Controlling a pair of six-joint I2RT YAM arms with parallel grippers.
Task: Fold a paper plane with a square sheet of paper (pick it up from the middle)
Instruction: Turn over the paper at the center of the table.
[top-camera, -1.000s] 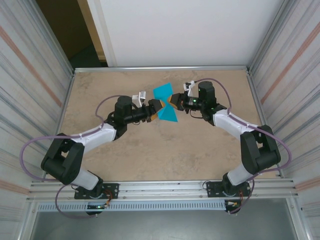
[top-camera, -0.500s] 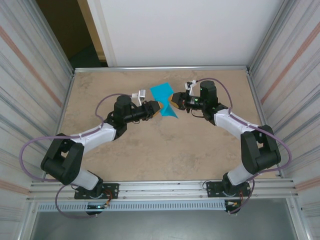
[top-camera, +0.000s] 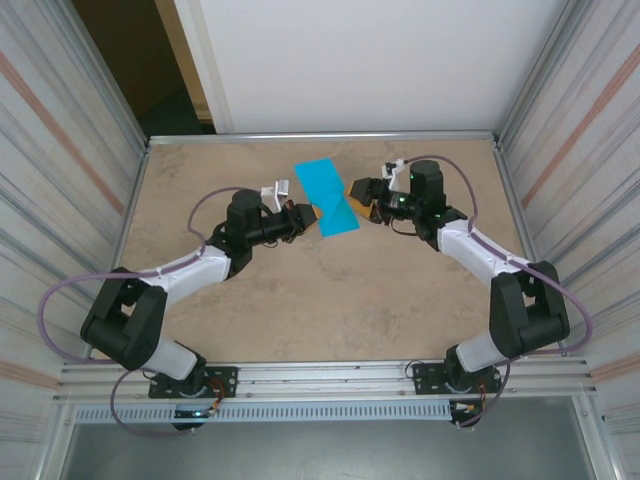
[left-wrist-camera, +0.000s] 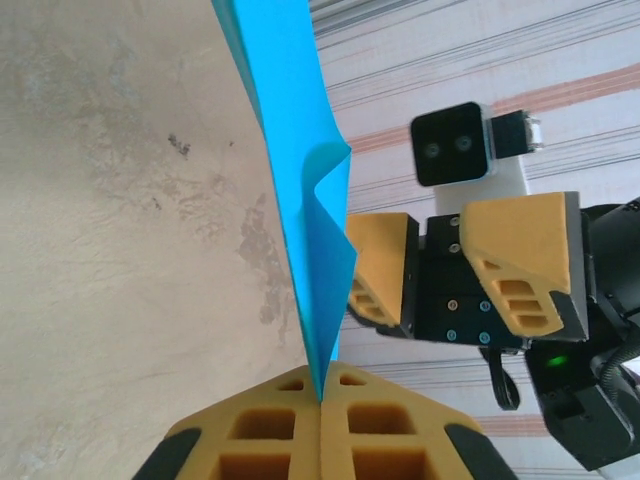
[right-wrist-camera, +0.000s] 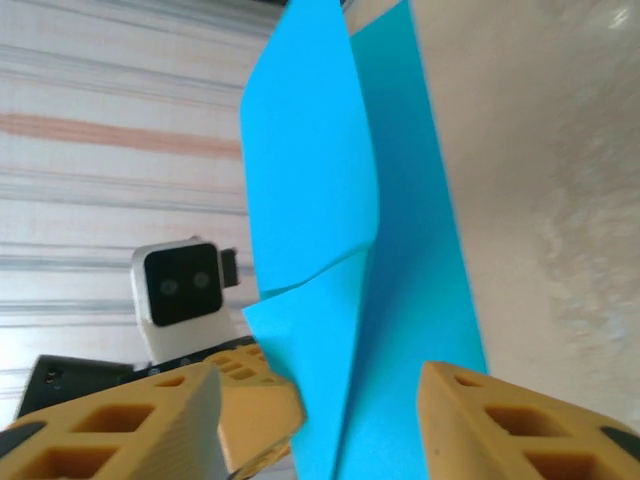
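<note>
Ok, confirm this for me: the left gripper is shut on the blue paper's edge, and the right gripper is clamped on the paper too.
Not quite. The right gripper is open, not clamped: the right wrist view shows its fingers spread wide, not pressing the blue paper. The left gripper is indeed shut on the paper's edge.

Paper (top-camera: 327, 195) hangs between left gripper (top-camera: 308, 212) and right gripper (top-camera: 362, 197); near table (top-camera: 330, 300) lies open.

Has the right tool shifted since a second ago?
Yes. The right tool has backed away from the sheet of paper, toward the right wall, its jaws open.
</note>
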